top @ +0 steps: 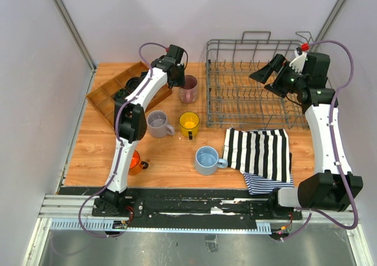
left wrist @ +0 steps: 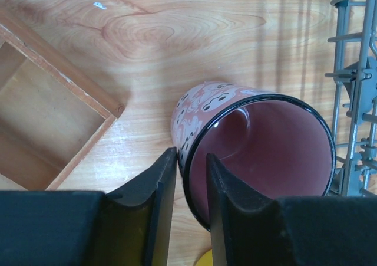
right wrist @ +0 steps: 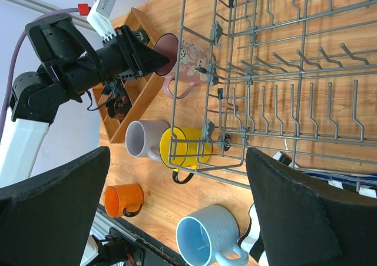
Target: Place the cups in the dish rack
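The translucent pink cup (top: 188, 89) stands just left of the grey wire dish rack (top: 253, 95). My left gripper (left wrist: 191, 160) is closing on its rim, one finger outside the patterned wall (left wrist: 203, 104) and one inside. The grey cup (top: 158, 123), yellow cup (top: 189, 122), light blue cup (top: 206, 160) and orange cup (top: 135, 160) sit on the table. My right gripper (top: 268, 80) hovers open and empty above the rack (right wrist: 283, 71). The right wrist view shows the pink (right wrist: 182, 56), grey (right wrist: 141, 139), yellow (right wrist: 185, 145), orange (right wrist: 121, 200) and blue (right wrist: 203, 236) cups.
A compartmented wooden tray (top: 112, 92) lies at the back left, close to the left arm; it also shows in the left wrist view (left wrist: 35, 118). A black-and-white striped cloth (top: 262, 154) lies in front of the rack. The rack's wire side (left wrist: 353, 101) is right beside the pink cup.
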